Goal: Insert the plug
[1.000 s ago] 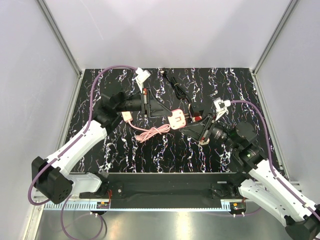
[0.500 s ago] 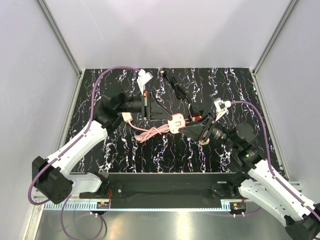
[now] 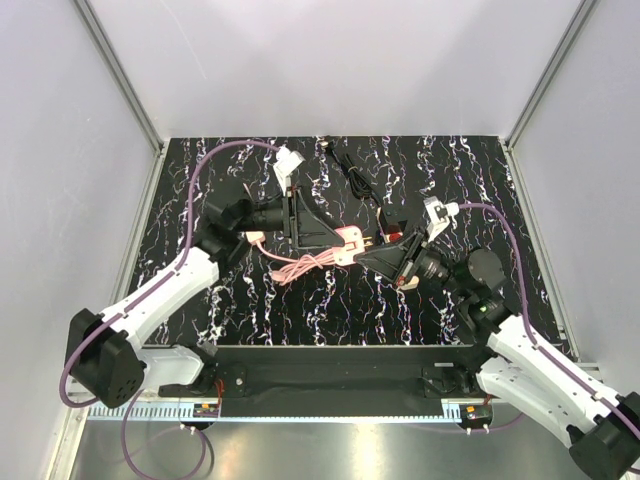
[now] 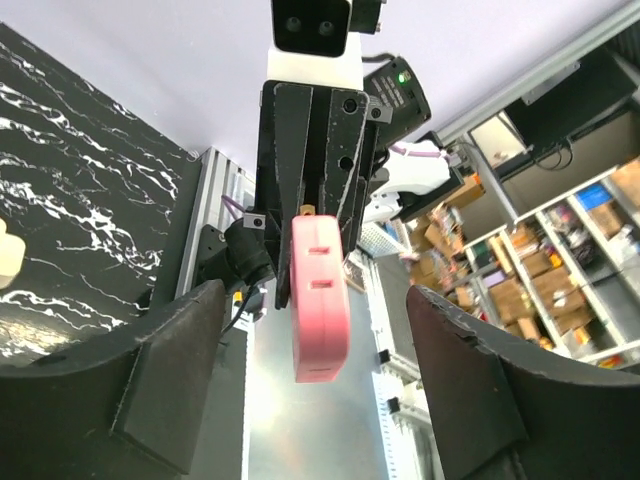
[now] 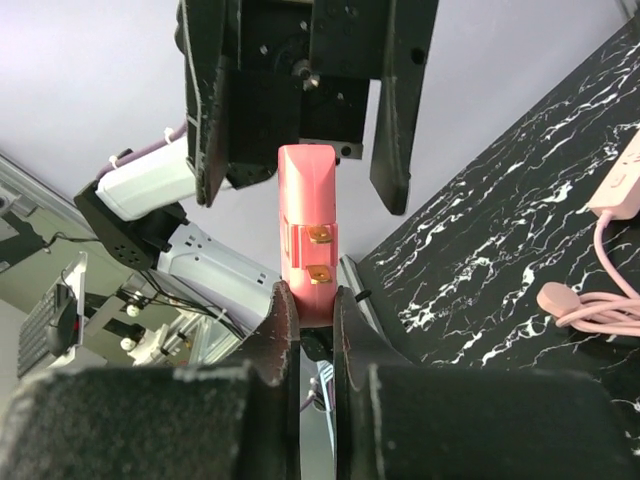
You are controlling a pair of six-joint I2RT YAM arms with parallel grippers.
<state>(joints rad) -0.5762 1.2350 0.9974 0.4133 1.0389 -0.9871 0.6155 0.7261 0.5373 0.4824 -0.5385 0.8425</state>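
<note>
— Fingers (image 5: 281, 335) of the right gripper (image 5: 312, 300) are clamped on the pink socket block (image 5: 305, 190) at mid-frame. The left gripper (image 4: 315, 288) stands spread either side of it, grasping nothing.
— Plug in yet?
— No. Both slots look bare, and the pink cable (image 3: 300, 267) trails across the table (image 3: 450, 180), its plug end (image 5: 622, 175) lying beside its coils. A second ago the block showed its broad face from above; it still does.

Top camera looks down from behind me; my wrist cameras face each other closely, sharing the pink plug (image 4: 320, 300).
</note>
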